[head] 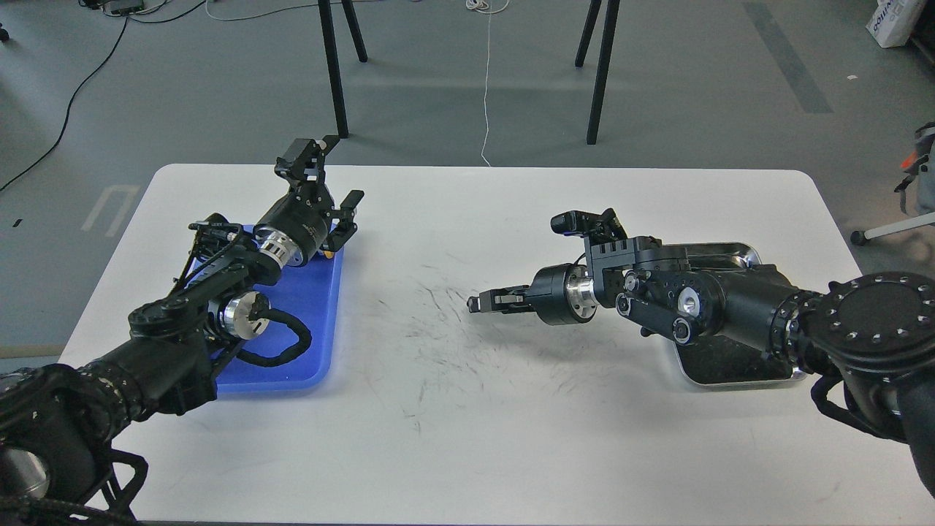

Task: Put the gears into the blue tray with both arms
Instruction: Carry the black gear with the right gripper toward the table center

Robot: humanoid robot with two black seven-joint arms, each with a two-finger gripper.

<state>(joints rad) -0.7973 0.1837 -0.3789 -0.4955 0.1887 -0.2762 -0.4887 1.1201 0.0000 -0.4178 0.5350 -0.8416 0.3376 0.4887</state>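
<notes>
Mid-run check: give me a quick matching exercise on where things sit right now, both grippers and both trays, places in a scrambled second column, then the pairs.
Things:
1. left gripper
2. right gripper
3. blue tray
4. steel tray

Places:
A. over the bare, scuffed middle of the white table
B. on the table's right side, mostly hidden beneath the right arm
C. on the table's left side, partly covered by the left arm
D. at the far right corner of the blue tray

Pairs: 1-D, 2-A, 3-C, 4-B
</notes>
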